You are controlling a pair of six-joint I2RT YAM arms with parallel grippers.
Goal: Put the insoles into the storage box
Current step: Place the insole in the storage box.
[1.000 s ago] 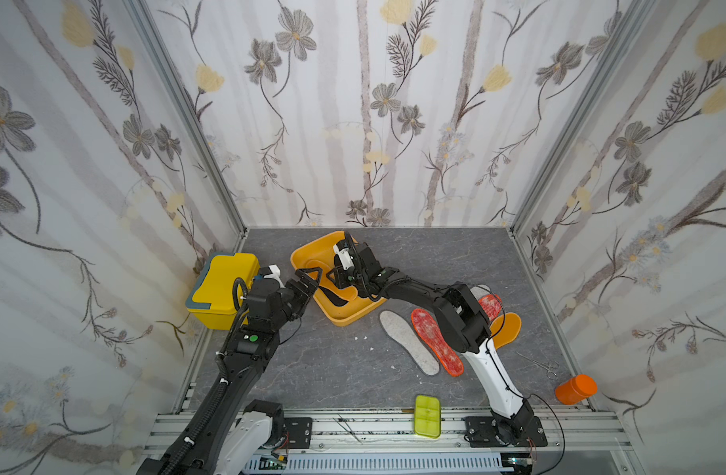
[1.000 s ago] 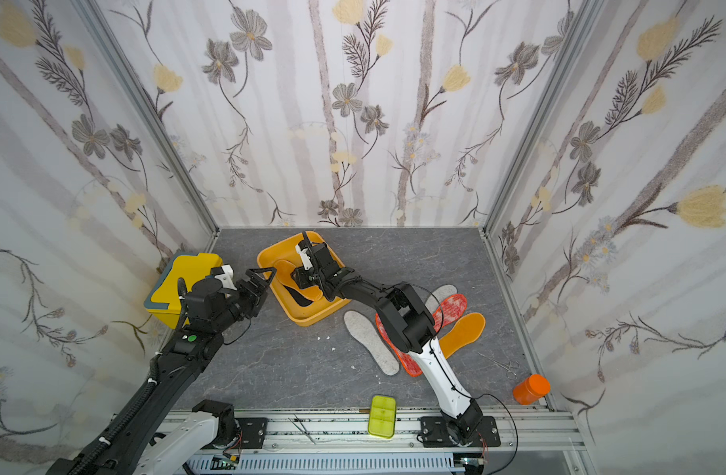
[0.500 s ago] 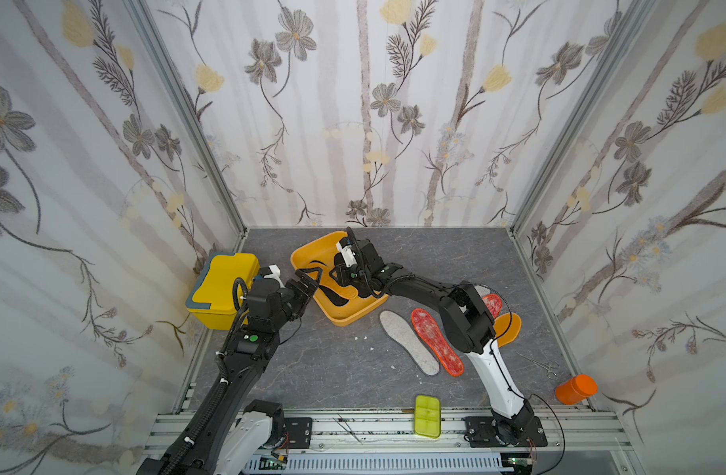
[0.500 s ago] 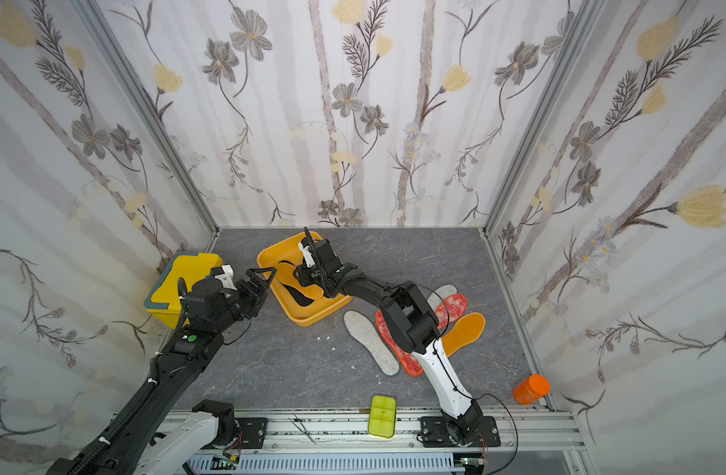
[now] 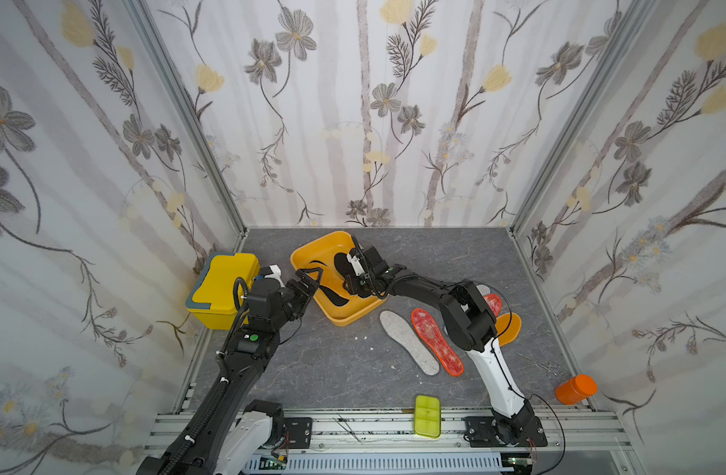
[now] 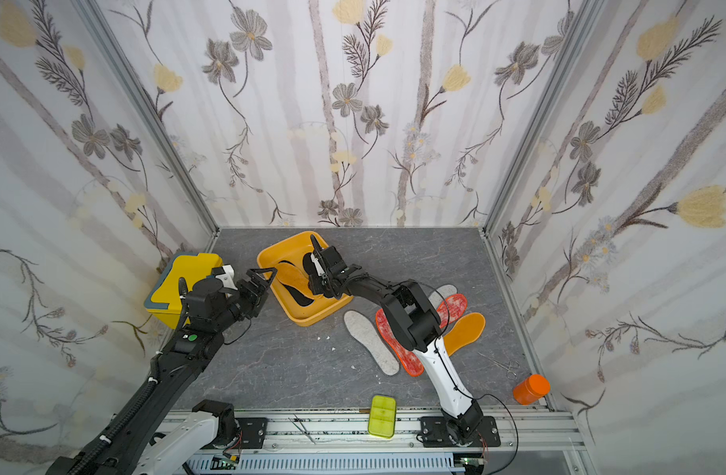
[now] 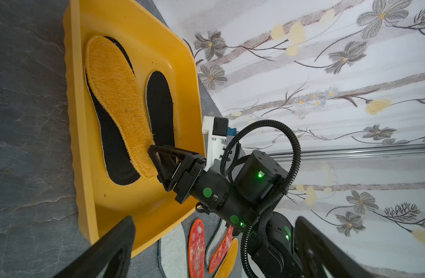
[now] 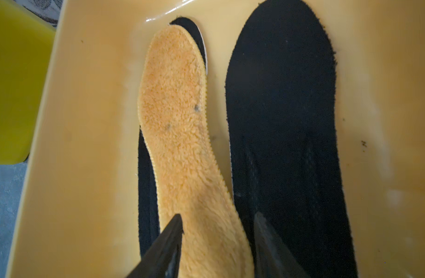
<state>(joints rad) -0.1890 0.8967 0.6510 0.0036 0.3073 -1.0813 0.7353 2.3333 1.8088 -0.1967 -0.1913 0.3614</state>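
Note:
The storage box [image 5: 311, 251] is a shallow orange-yellow tray at the back middle of the table. Two black insoles [image 8: 278, 120] lie in it, and a fluffy orange-yellow insole [image 8: 177, 120] lies flat across one of them. My right gripper [image 8: 218, 223] reaches into the box, open, its fingers standing either side of that insole's heel. My left gripper [image 5: 311, 274] hovers wide open and empty at the box's left edge. On the table right of the box lie a grey-white insole [image 5: 408, 343], a red-orange insole [image 5: 435, 341] and an orange-yellow insole [image 5: 511, 327]. More insoles are partly hidden behind the right arm.
A yellow lidded box [image 5: 223, 290] stands at the left wall beside my left arm. A lime-green case [image 5: 428, 415] lies at the front edge. An orange jar [image 5: 575, 388] and small forceps [image 5: 538, 364] are at the front right.
The right gripper's jaws have spread wider over the orange-yellow insole, and the gripper has shifted slightly within the box. The left arm has not moved.

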